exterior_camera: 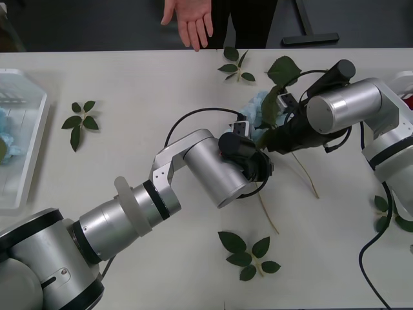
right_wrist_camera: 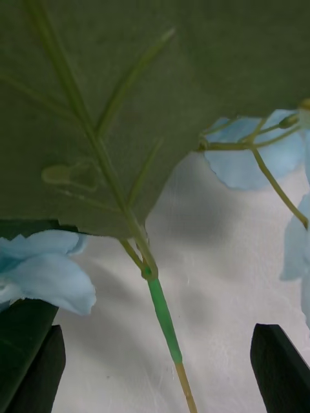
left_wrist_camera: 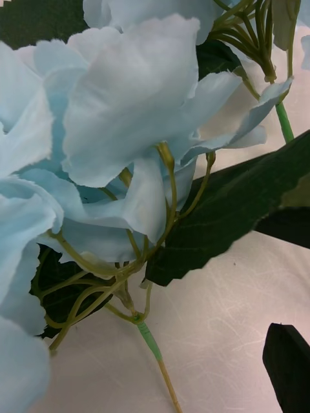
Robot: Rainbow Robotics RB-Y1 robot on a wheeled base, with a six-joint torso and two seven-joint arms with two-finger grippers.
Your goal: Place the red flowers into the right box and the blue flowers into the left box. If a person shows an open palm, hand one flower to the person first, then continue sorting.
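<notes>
— Fingers (right_wrist_camera: 281,368) of the right gripper (right_wrist_camera: 158,371) stand wide apart, holding nothing; the stem (right_wrist_camera: 165,322) of a blue flower (exterior_camera: 259,108) runs between them at mid-table.
— And the left gripper (exterior_camera: 255,165)?
— Just beside the same cluster; one black finger (left_wrist_camera: 287,364) shows, but the gripper is wide open.
— How will it handle?
— Light, floppy petals; I'd pinch the stiffer stem. A big leaf (right_wrist_camera: 155,97) hides most of it. An open palm (exterior_camera: 190,22) waits at the far edge.

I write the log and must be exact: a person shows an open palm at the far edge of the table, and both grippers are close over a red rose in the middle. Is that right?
Not quite. The flower is a blue hydrangea, not a red rose; both wrist views show pale blue petals. The open palm and both grippers, left and right, are as you say.
</notes>
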